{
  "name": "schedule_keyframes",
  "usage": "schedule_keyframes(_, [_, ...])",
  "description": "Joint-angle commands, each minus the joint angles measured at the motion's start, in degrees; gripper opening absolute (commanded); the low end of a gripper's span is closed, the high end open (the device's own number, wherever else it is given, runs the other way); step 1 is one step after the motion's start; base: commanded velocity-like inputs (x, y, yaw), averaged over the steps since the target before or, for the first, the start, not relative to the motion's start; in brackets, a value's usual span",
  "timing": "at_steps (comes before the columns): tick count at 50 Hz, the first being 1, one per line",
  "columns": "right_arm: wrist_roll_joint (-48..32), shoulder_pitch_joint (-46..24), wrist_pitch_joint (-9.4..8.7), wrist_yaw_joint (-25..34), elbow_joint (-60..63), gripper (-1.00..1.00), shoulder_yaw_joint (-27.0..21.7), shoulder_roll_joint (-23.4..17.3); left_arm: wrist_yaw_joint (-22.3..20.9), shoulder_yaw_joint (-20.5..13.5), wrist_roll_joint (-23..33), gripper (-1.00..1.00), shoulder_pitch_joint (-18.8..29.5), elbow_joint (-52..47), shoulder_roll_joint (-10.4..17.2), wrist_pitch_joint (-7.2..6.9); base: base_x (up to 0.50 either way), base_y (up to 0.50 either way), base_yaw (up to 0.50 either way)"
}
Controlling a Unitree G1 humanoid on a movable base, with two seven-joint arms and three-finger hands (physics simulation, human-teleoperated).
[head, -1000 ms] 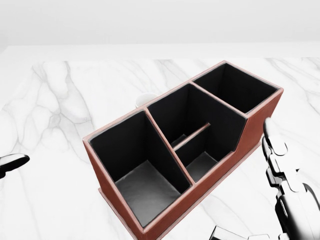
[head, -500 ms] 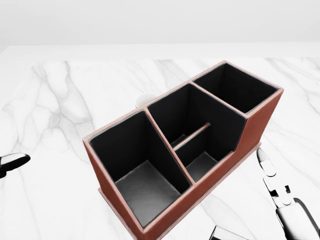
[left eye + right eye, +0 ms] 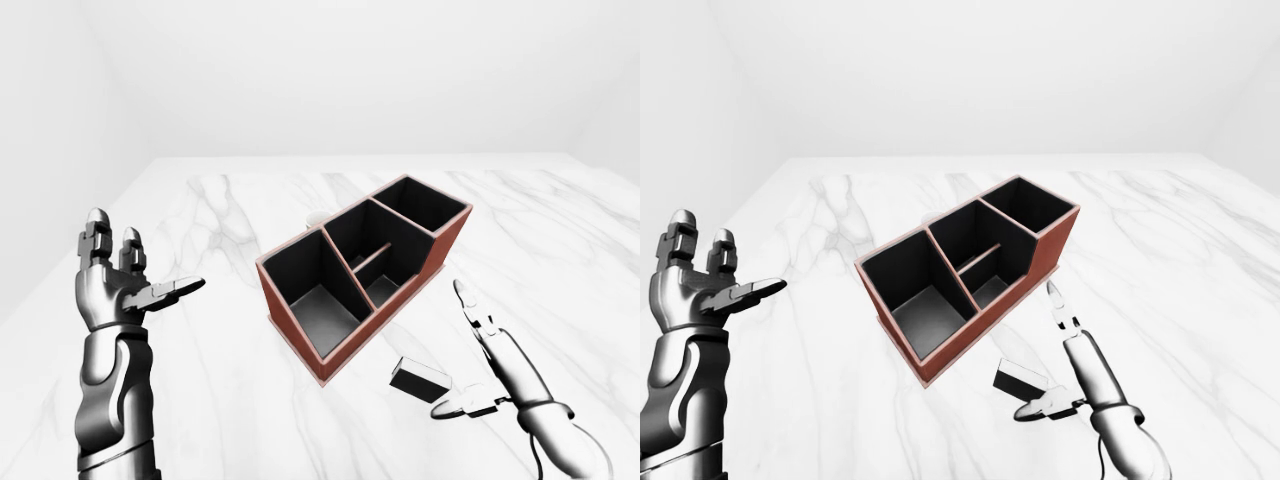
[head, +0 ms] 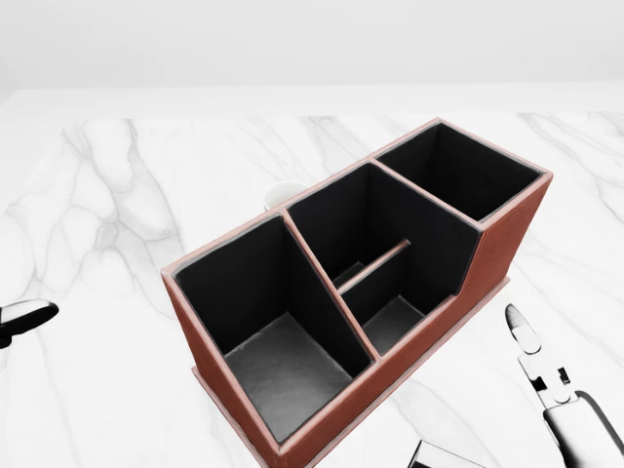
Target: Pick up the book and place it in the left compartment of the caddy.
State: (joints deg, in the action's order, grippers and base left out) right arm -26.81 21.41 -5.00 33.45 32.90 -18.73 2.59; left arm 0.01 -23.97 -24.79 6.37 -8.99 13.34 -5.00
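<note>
The caddy (image 4: 492, 244) is red-brown with black insides and stands slantwise on the white marble table (image 4: 117, 195). Its big left compartment (image 4: 278, 366) is empty. The book (image 3: 420, 378) is small and dark and lies on the table just below the caddy's lower right side; only its corner (image 4: 439, 456) shows in the head view. My right hand (image 3: 450, 350) is open just to the right of the book, one finger (image 3: 472, 312) pointing up the view and the thumb (image 3: 462, 406) below the book. I cannot tell if it touches. My left hand (image 3: 145, 255) is open, raised at the far left.
A small round white thing (image 4: 284, 193) peeks out behind the caddy's upper left wall. The table's far edge (image 3: 350, 158) runs along the top of the views, against a plain white wall.
In the head view my right hand has dropped lower and drawn away from the caddy's right end. The left fingertip, the caddy and the camera have stayed put.
</note>
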Motion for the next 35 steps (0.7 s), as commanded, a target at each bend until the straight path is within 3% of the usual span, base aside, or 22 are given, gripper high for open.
schedule_keyframes(1, [-0.56,-1.83,0.00,2.43,-1.47,1.00,-1.99,-1.22,-0.05,0.03,0.23,1.00,0.05,0.43,-0.11,0.00,0.00,0.00,0.00])
schedule_keyframes(35, [-2.93,-5.65,0.00,6.21,-8.58,1.00,-4.06,-5.26,0.18,0.09,0.38,1.00,0.14,0.69,0.03,0.00,0.00,0.00,0.00])
